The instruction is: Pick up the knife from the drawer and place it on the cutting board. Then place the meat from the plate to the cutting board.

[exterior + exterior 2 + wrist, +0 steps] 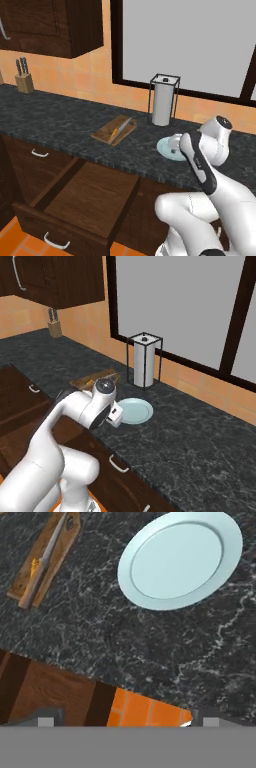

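Left base view: the drawer (82, 200) hangs wide open below the counter (60, 117) and looks empty. The knife (120, 128) is already lying on the cutting board (114, 130), left of the paper towel holder (163, 99). The plate (167, 148) sits just right of the board, partly behind the arm.

Right base view: the wrist hangs over the counter's near edge, beside the plate (134, 410), which looks bare. The board (90, 379) peeks out behind the arm.

Hand view: the plate (180, 559) is empty, and a small orange strip, likely the meat (34, 567), lies on the board (45, 559) next to the knife (42, 564). The gripper (125, 722) has its tips spread as wide as they go, holding nothing.

So I'd say both placements look done. All that's left is backing the arm away, maybe shutting the drawer.
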{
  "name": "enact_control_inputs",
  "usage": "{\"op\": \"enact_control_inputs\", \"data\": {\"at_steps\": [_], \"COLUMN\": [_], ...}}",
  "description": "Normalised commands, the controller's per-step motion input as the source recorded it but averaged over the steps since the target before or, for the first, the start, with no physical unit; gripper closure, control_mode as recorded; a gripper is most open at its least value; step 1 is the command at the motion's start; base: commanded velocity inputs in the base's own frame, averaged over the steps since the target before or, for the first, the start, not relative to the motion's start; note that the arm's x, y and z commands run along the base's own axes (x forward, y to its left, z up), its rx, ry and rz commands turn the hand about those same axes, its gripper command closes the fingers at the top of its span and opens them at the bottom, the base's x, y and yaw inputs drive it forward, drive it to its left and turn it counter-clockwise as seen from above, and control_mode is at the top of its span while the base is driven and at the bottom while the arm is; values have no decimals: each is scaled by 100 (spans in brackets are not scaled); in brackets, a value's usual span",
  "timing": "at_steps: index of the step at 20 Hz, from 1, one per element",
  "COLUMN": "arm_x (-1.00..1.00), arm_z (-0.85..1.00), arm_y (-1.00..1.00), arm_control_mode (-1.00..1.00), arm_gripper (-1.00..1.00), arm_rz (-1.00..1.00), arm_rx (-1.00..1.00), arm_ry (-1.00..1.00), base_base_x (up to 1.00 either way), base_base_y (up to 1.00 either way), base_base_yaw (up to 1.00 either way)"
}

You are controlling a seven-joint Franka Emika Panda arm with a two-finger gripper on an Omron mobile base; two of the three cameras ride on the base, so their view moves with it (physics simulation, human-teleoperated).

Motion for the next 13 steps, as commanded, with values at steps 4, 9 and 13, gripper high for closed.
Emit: {"op": "enact_control_inputs", "data": {"at_steps": [4,9,13], "arm_x": [-81,-89,-80], "arm_z": [21,5,-10], "arm_y": [-46,-52,-38], "arm_control_mode": [-100,-100,-100], "arm_gripper": [-100,-100,-100], "arm_rz": [-3,-3,-7], "arm_rx": [0,0,-1], "arm_ry": [4,5,20], "base_base_x": [0,0,0], "base_base_y": [0,0,0], "base_base_yaw": [0,0,0]}}
